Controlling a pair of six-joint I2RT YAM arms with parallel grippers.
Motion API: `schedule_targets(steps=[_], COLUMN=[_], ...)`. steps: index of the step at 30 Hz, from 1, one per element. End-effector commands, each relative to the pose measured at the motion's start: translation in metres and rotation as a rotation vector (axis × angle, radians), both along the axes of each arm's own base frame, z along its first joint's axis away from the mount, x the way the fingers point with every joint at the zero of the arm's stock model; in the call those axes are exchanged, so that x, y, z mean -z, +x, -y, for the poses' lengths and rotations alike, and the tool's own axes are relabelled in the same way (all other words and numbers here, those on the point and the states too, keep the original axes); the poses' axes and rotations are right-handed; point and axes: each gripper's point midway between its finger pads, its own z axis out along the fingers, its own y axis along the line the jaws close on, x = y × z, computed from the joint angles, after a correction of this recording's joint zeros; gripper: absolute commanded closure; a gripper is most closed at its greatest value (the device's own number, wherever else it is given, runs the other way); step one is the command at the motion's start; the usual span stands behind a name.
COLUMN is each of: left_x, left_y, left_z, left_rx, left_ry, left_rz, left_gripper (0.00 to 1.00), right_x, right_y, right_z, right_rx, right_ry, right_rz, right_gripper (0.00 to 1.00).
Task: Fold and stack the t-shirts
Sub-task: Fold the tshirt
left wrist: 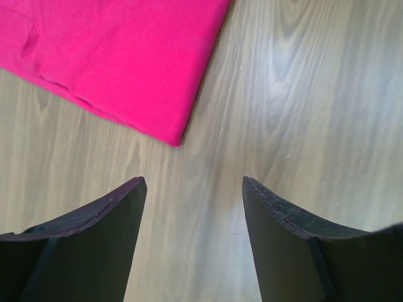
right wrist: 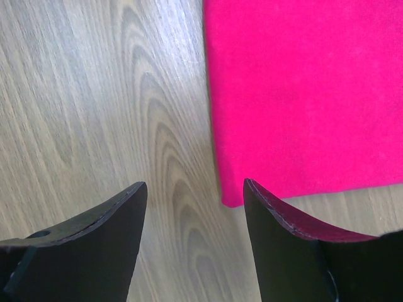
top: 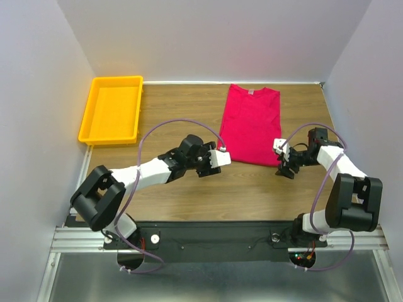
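The crimson-red t-shirt [top: 250, 124] lies flat on the wooden table as a long folded rectangle, collar end at the back. My left gripper [top: 221, 157] hovers just off its near left corner, open and holding nothing. In the left wrist view that gripper [left wrist: 192, 182] has bare wood between its fingers, and the shirt [left wrist: 119, 56] ends in a corner just ahead. My right gripper [top: 280, 157] sits by the near right corner, also open. In the right wrist view it [right wrist: 194, 184] spans bare wood, with the shirt [right wrist: 308, 94] corner beside the right finger.
A yellow plastic tray [top: 113, 107] stands at the back left of the table, with nothing in it. White walls close in the table at the back and on both sides. Purple cables loop over both arms.
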Motion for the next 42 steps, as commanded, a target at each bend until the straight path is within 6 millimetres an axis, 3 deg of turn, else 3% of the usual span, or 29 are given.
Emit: schedule_targets(steps=[1,3,7,18,24,42], left_x=[-0.001,0.008,0.004,0.024,0.040,0.055], left_y=[0.028,0.033,0.049,0.066,0.065,0.079], left_z=[0.007,0.012,0.028,0.043,0.042,0.047], left_rx=[0.181,0.209,0.243,0.292,0.314,0.285], left_ry=[0.102,0.113,0.109,0.159,0.200,0.268], left_rz=[0.268,0.260,0.298,0.283,0.246,0.243], left_gripper=[0.28,0.30,0.30,0.34,0.36,0.45], right_x=[-0.014,-0.013,-0.011,-0.009,-0.012,-0.002], right_y=[0.013,0.013,0.014,0.019,0.022,0.023], right_z=[-0.006,-0.007,-0.007,-0.008,-0.005,0.011], right_rx=[-0.028,-0.026,-0.018,0.002,0.009,0.028], right_ry=[0.041,0.049,0.060,0.084,0.071,-0.015], right_rz=[0.052,0.043,0.020,-0.017,-0.009,-0.013], right_gripper=[0.32,0.32,0.32,0.32,0.33,0.32])
